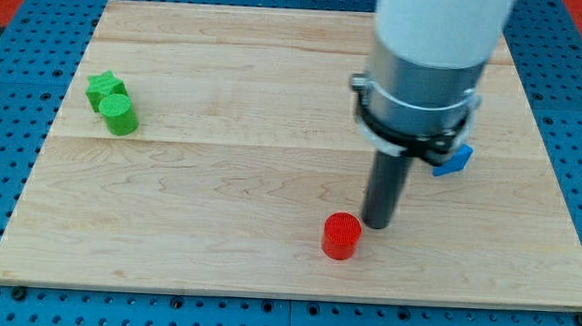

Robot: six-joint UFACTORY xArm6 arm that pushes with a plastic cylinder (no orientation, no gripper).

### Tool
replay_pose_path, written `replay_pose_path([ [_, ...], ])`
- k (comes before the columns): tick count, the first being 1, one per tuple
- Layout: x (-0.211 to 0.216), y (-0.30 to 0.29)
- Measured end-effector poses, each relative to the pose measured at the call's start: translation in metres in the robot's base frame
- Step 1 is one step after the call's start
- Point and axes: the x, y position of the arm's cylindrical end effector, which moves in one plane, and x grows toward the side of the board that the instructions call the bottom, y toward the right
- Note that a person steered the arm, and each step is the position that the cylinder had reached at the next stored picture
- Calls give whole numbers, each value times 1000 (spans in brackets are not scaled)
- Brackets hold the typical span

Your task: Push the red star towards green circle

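The green circle (120,115), a short cylinder, stands at the view's left on the wooden board (220,179), touching a green star (103,85) just above and left of it. A red cylinder (341,236) stands near the board's bottom edge, right of centre. No red star shows; the arm's wide body covers part of the board at the upper right. My tip (376,225) rests on the board just right of the red cylinder and slightly above it, close to it or touching it. The green circle lies far to the left of the tip.
A blue block (455,158) peeks out from behind the arm's body at the view's right; its shape is unclear. The board lies on a blue perforated table (1,168) that surrounds it on all sides.
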Motion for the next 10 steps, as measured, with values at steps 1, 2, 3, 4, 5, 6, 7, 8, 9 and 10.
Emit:
replay_pose_path([
  [1,31,30],
  [2,37,-34],
  [3,28,-68],
  [4,-37,-21],
  [5,-33,114],
  [6,-58,186],
  [7,-138,171],
  [8,-167,94],
  [9,-174,28],
  [10,-217,46],
])
